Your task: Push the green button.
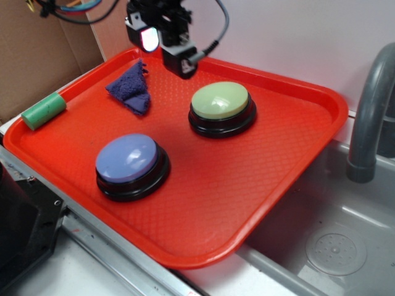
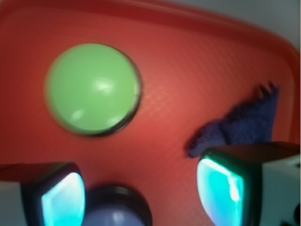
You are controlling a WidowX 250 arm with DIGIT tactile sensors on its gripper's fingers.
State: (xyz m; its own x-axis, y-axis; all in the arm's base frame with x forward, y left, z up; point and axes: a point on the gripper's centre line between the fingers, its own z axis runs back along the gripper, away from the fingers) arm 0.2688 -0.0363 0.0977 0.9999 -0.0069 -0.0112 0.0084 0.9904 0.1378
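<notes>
The green button (image 1: 220,102) sits on the red tray (image 1: 296,148), toward its far right part, right way up on a black base. I judge it a hard, smooth plastic dome, rigid and probably slick, light enough that a sideways shove could slide it over the tray; it wants no grasp at all, only a straight push down on the crown of the dome. My fingers (image 2: 218,188) are spread wide with nothing between them, their pads glowing teal at the bottom corners of the wrist view. There the button lies ahead of them and to the left, well apart, not between them. From outside, my gripper (image 1: 168,38) hangs above the tray's far edge, behind and left of the button, with the blue cloth (image 1: 131,89) below it and the blue button (image 1: 128,159) nearer the front.
</notes>
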